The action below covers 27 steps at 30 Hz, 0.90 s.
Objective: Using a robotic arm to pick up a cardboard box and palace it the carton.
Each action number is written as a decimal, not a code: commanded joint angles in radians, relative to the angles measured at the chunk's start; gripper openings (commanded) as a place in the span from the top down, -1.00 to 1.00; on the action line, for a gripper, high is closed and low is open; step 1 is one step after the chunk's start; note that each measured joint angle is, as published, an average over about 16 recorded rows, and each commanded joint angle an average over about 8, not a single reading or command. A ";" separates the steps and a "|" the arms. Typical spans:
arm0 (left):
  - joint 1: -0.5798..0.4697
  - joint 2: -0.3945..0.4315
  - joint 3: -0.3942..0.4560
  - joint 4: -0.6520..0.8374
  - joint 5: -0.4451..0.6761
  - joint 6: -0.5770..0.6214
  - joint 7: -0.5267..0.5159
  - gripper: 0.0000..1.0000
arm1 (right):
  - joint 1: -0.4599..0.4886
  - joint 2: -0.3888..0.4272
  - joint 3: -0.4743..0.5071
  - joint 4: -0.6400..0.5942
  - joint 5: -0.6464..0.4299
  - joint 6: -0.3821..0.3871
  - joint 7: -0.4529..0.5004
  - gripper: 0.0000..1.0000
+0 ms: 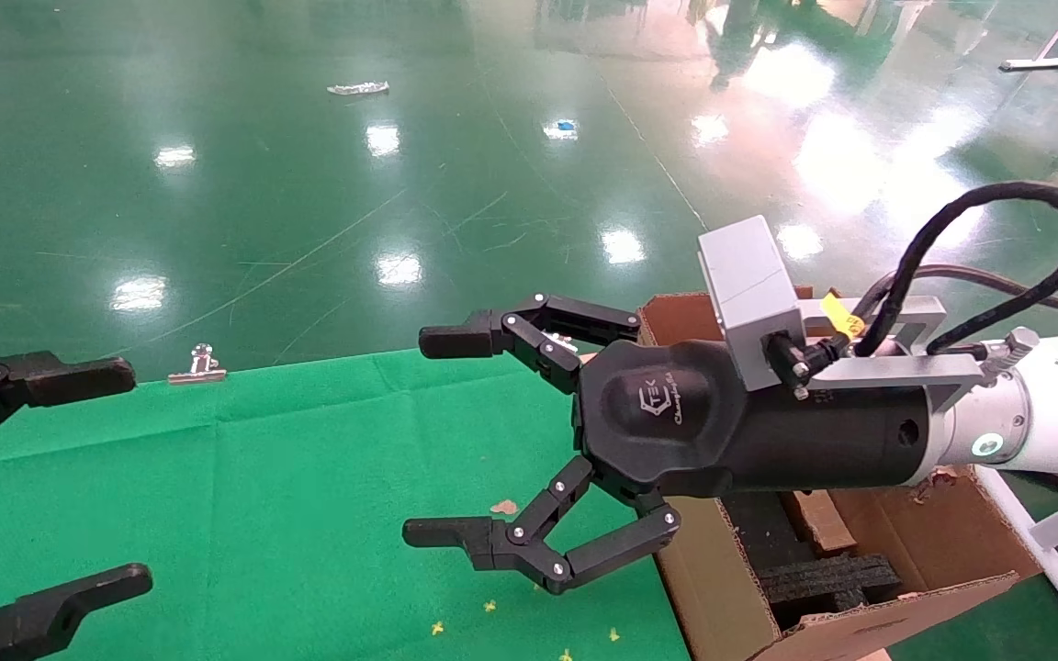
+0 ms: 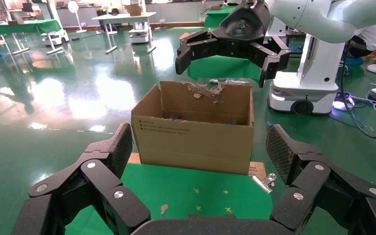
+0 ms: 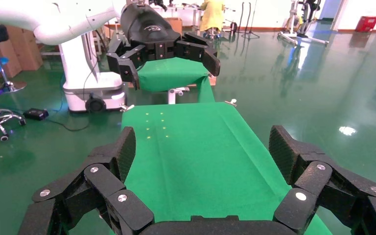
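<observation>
Black linked fingers of the right gripper (image 1: 442, 439) spread wide and empty in the head view, the white arm (image 1: 1052, 413) reaching level across the carton (image 1: 869, 560) toward the green cloth (image 1: 263, 496). The left gripper (image 1: 116, 477) hangs open at the cloth's left edge. From the left wrist, the carton stands at the cloth's far end, 1 flap torn ragged. From the right wrist, only cloth lies below; no small box shows.
</observation>
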 commanded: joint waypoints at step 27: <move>0.000 0.000 0.000 0.000 0.000 0.000 0.000 -1.00 | 0.000 0.000 0.000 0.000 0.000 0.000 0.000 -1.00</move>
